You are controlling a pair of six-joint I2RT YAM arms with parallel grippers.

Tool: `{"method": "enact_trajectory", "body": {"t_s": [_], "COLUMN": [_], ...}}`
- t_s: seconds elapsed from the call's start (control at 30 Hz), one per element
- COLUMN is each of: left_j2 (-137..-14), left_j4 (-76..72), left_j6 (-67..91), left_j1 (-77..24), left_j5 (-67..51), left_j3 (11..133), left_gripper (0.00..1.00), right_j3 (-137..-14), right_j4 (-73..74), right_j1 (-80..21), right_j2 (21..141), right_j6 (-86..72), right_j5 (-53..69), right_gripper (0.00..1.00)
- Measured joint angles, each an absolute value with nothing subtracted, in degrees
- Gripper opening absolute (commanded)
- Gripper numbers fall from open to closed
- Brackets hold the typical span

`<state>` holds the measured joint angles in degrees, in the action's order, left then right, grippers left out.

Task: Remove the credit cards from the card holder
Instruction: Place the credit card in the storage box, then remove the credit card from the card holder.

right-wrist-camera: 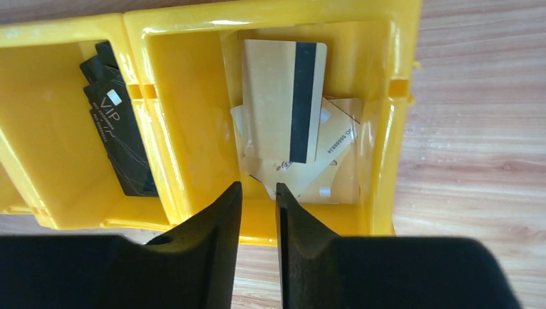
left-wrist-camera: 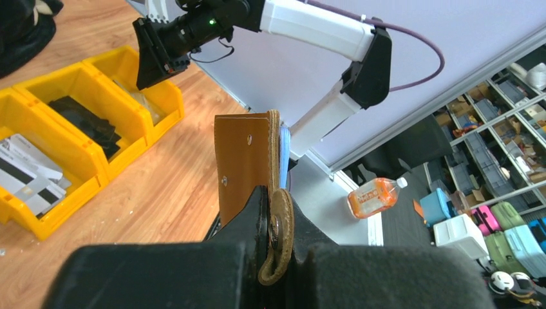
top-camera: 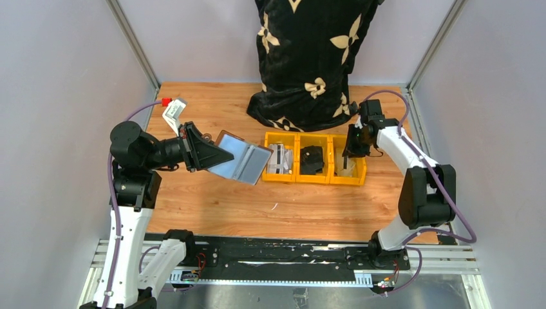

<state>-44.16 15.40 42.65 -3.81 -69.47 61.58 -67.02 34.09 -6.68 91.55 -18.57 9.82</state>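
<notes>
My left gripper (top-camera: 217,154) is shut on the card holder (top-camera: 242,161), which it holds open above the table, grey-silver inner side up. In the left wrist view its fingers (left-wrist-camera: 254,215) pinch the brown holder (left-wrist-camera: 244,161) at its snap strap (left-wrist-camera: 281,225). My right gripper (right-wrist-camera: 259,190) hangs over the rightmost yellow bin (right-wrist-camera: 380,122), slightly open with nothing between its fingers. Tan credit cards (right-wrist-camera: 273,96) lie loose in that bin, the top one showing a dark stripe. Black cards (right-wrist-camera: 119,129) lie in the middle bin, and grey striped cards (left-wrist-camera: 29,174) in the left one.
Three joined yellow bins (top-camera: 313,178) stand in a row mid-table. A black cloth bag with cream flowers (top-camera: 309,58) stands behind them. A small white device with a red plug (top-camera: 172,111) is mounted on my left arm. Metal frame posts and grey walls close in both sides.
</notes>
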Motion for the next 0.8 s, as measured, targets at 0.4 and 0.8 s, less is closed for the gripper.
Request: {"method": "enact_trajectory", "body": {"t_s": [0.4, 0.8], "left_j2": [-44.12, -43.31], "left_j4": [4.05, -2.98], "left_j6": [53.1, 61.41], "left_j1": [-3.81, -3.81], "left_j5": [-69.82, -69.34], "left_j3": [61.95, 61.91], "left_gripper": [0.0, 0.0], "right_j3": [-66.81, -54.43], "right_j4": [29.28, -14.81], "right_j1": [-9.06, -38.83], "right_j2": [71.29, 56.23], "right_j6": [-22.63, -36.14], "right_j5": [18.65, 42.87], "right_gripper": [0.68, 0.79]}}
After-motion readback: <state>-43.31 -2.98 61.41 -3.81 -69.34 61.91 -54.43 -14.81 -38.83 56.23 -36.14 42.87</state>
